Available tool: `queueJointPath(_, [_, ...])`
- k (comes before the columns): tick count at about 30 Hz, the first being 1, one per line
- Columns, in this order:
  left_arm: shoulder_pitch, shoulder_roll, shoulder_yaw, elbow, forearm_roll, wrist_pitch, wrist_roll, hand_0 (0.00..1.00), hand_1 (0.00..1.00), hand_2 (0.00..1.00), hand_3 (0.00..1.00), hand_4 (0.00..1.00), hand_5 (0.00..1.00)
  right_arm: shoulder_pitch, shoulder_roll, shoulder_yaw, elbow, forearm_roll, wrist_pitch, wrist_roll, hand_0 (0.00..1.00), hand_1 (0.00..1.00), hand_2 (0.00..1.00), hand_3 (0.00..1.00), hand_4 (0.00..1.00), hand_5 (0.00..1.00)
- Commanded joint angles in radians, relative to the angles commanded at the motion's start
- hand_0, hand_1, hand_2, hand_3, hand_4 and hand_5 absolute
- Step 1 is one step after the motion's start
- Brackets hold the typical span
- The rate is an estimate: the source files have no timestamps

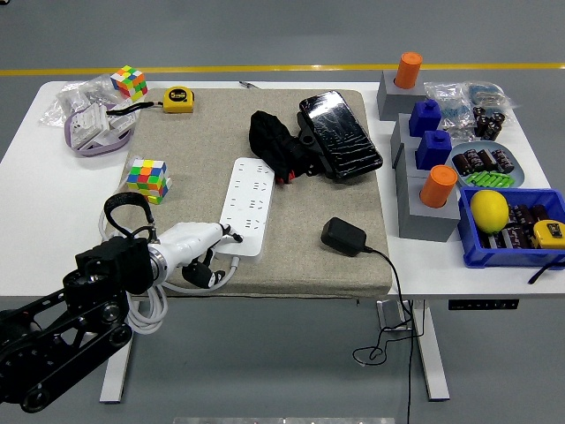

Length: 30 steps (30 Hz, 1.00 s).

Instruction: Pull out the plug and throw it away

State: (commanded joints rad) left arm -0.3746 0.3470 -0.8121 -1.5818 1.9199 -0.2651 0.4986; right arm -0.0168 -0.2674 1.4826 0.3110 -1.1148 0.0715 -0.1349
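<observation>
extraction done by the look of it: black plug [343, 236] lying free on the grey mat [309, 265], well apart from the white power strip [246, 206]; disposal outstanding; left hand [196, 238] empty, fingers relaxed at strip's near end.

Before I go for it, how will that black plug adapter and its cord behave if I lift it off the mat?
The black adapter is a compact block lying flat, so it probably won't roll. Its thin cord hangs slack over the table edge, so it's likely floppy and may drag or snag. It looks unplugged from the white power strip, so it shouldn't resist.
</observation>
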Motion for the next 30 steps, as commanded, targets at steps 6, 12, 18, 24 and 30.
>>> queueJointPath(6, [0.0,0.004,-0.062,-0.038,0.029,0.103,-0.111,0.087,0.065,0.139,0.841,0.661,0.002,0.002,0.001,-0.001,0.0,0.0,-0.001,0.001,0.569,0.649,0.672,0.572,0.97,0.514])
queueJointPath(12, [-0.005,-0.023,-0.126,0.049,0.039,0.186,-0.206,0.163,0.136,0.239,0.832,0.572,0.086,0.005,0.005,-0.001,0.0,0.001,0.0,0.001,0.569,0.649,0.672,0.572,0.971,0.515])
queueJointPath(18, [-0.003,-0.052,-0.216,0.144,0.062,0.263,-0.292,0.445,0.618,0.619,0.87,0.806,0.254,0.007,0.004,0.0,0.001,0.0,-0.002,-0.001,0.569,0.649,0.672,0.573,0.971,0.515])
queueJointPath(24, [0.002,-0.065,-0.274,0.213,0.082,0.302,-0.334,0.746,0.86,0.866,0.913,0.953,0.441,0.009,0.003,-0.005,0.001,0.001,-0.002,-0.002,0.569,0.649,0.672,0.573,0.971,0.515])
queueJointPath(30, [0.013,-0.064,-0.291,0.225,0.078,0.315,-0.365,0.909,0.989,0.993,0.989,0.998,0.698,0.014,0.005,-0.01,-0.001,0.001,0.0,-0.002,0.569,0.649,0.672,0.573,0.971,0.515])
